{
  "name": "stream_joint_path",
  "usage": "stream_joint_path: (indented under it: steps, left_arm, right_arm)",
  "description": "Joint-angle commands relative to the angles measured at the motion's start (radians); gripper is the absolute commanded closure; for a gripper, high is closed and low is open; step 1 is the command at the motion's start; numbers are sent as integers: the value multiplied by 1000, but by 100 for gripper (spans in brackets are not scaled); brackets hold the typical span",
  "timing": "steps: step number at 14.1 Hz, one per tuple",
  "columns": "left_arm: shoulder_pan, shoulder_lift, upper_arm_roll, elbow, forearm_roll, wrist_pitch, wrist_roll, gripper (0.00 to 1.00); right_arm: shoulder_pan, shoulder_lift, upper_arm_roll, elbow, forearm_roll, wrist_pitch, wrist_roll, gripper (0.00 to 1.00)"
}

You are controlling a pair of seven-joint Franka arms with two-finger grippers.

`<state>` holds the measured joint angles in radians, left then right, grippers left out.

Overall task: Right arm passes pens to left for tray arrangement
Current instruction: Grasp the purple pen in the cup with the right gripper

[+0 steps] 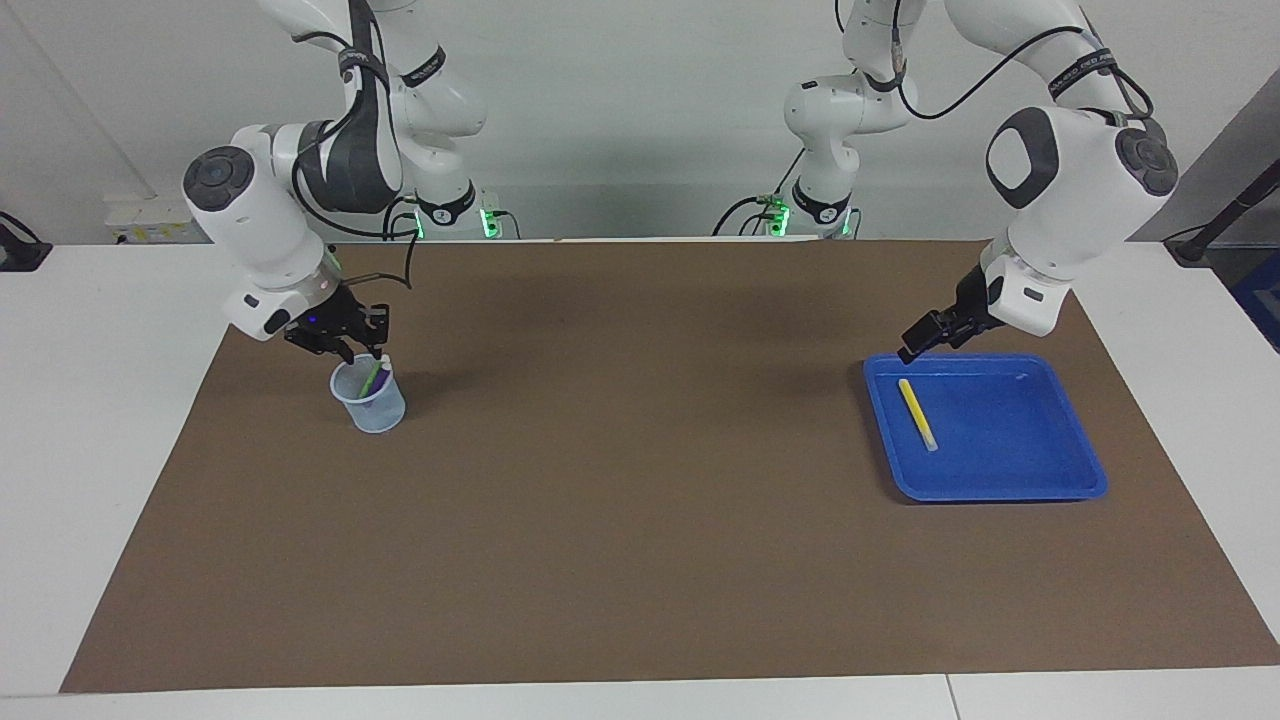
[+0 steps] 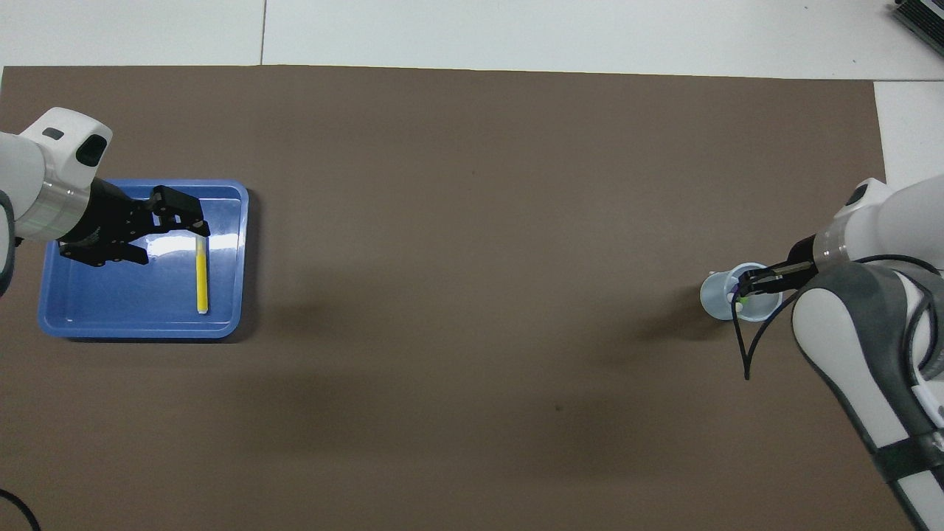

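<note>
The yellow pen [image 1: 917,414] lies in the blue tray [image 1: 1040,480] at the left arm's end; the left gripper [image 1: 915,343] hovers above, open and empty. The right gripper [image 1: 368,352], over the cup [image 1: 372,402], is part open. Next, close on a pen in the cup.

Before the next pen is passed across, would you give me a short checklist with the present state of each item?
1. Yellow pen lies flat inside the blue tray: ok.
2. Left tool is open, holds nothing and is raised off the yellow pen, over the inside of the tray: ok.
3. Green pen and purple pen stand in the translucent cup: ok.
4. Cup is upright on the brown mat: ok.
5. Right tool is at the cup's mouth, over the pens: ok.
6. Right tool has a firm grip on one pen: not yet.
</note>
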<state>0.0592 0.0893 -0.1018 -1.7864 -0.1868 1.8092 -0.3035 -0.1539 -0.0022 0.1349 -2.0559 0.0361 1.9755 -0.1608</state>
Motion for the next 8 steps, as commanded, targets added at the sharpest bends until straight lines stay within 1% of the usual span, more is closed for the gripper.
stream_joint_path:
  steps: [1, 6, 8]
  left_arm:
    - [4, -11, 5, 4, -10, -19, -16, 0]
    - [4, -20, 7, 1, -10, -11, -16, 0]
    - [2, -25, 7, -4, -10, -10, -16, 0]
  right_arm:
    - [13, -2, 5, -68, 2, 83, 40, 57]
    - [4, 2, 5, -112, 4, 134, 35, 57]
    - [5, -1, 5, -115, 2, 128, 35, 57]
